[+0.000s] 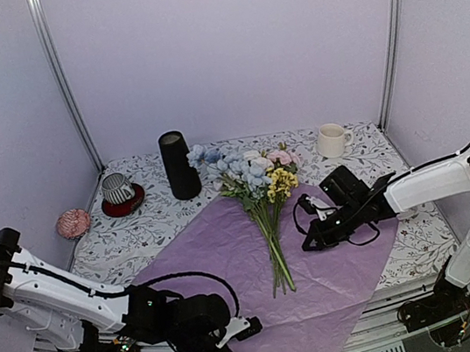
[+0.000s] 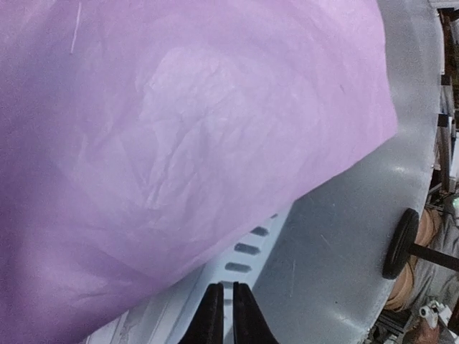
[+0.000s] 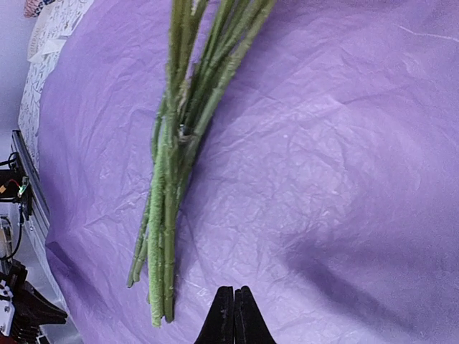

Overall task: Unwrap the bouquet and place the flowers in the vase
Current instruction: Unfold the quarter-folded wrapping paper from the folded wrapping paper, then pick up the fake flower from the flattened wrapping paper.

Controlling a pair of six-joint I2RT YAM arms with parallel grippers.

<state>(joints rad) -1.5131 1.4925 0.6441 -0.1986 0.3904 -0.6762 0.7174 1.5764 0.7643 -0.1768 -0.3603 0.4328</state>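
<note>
Left gripper (image 1: 247, 326) at near counter (image 1: 138, 235) edge, fingers together, empty. Flowers (image 1: 259, 186) lie unwrapped on purple paper (image 1: 221, 258). Right gripper (image 1: 309, 243) together, empty, beside stems (image 3: 168, 179). Next likely: open, grasp stems, carry to black vase (image 1: 178, 165).

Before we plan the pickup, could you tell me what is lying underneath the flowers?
The flowers lie with stems on the spread purple paper sheet and blooms beyond its far edge on the patterned tablecloth. Anything beneath the sheet is hidden.
</note>
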